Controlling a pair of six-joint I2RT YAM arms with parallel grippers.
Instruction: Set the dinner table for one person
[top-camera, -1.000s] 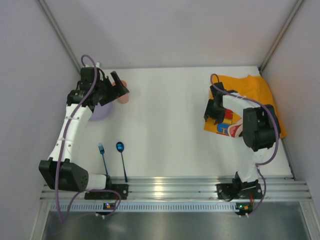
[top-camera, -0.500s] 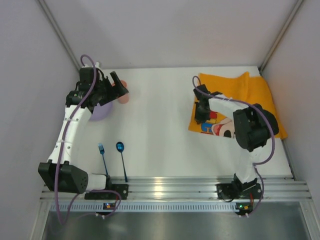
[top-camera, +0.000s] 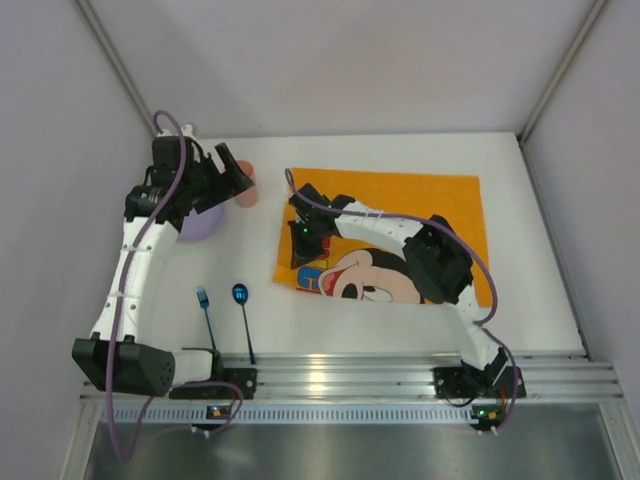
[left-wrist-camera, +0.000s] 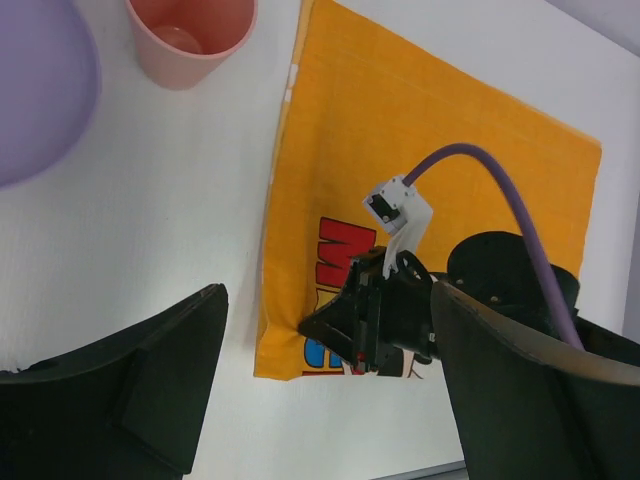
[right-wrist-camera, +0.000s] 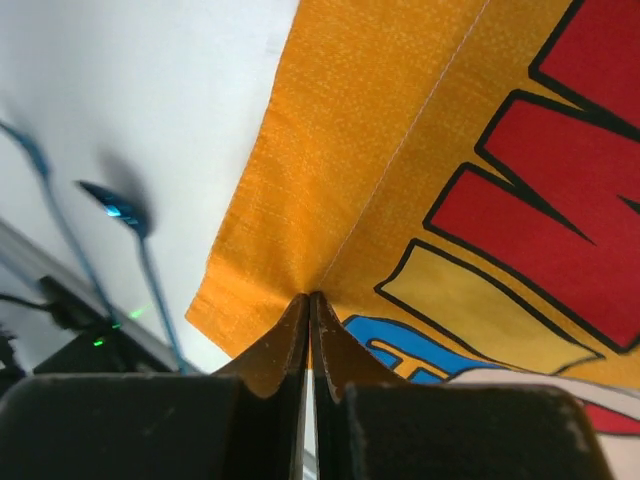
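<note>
Dinner table, matte white, bears woven orange placemat; right gripper pinches its corner; left gripper spread.

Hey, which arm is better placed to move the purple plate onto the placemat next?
Probably left. The left gripper is open and hovers beside the purple plate and pink cup, while the right gripper is shut on the placemat at its near left corner.

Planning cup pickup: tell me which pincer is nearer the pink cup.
Left: the left pincer is close by the pink cup; the right pincer grips the placemat farther off.
</note>
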